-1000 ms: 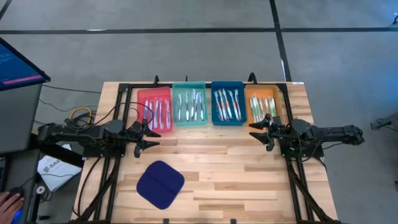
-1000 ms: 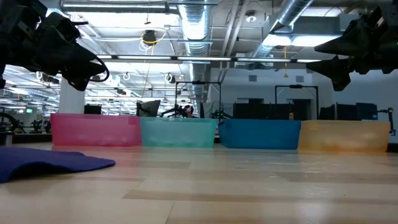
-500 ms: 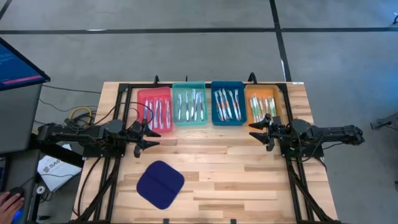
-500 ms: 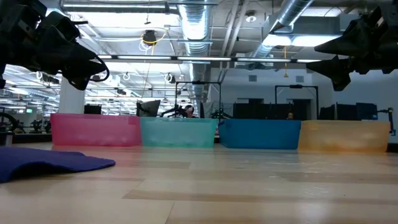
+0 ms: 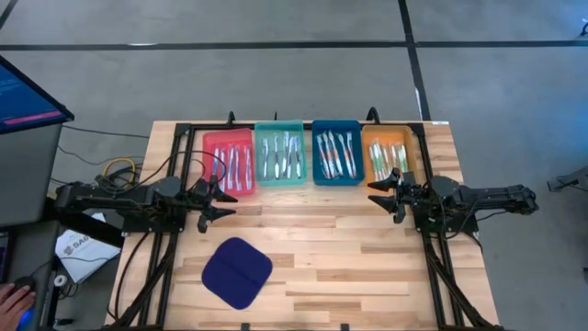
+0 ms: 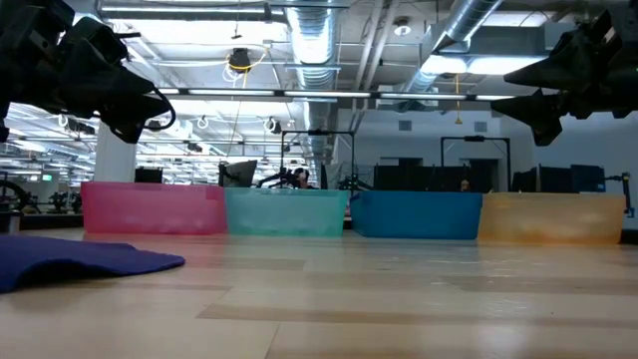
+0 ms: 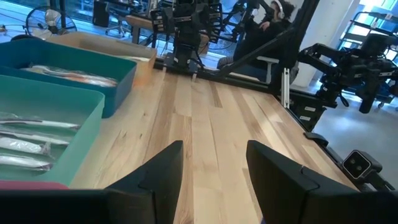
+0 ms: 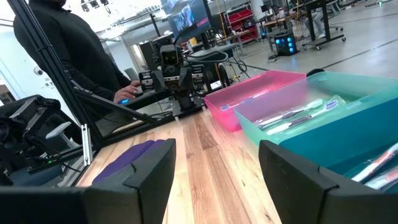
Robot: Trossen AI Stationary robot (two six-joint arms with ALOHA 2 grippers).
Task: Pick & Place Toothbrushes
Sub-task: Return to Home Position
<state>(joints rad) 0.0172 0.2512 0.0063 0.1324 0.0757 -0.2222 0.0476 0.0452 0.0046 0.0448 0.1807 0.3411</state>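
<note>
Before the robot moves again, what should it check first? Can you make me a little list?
1. Left gripper empty: ok, fingers open, nothing between them.
2. Right gripper empty: ok, open too.
3. Toothbrushes put away: ok, they lie in the red tray, teal tray, blue tray and orange tray; none shows on the bare table.
4. Blue pad out of the way: ok, flat, apart from both grippers.
5. Anything under the pad: cannot tell.
6. Person's hand off the table: ok, it is out past the left arm's side.
</note>
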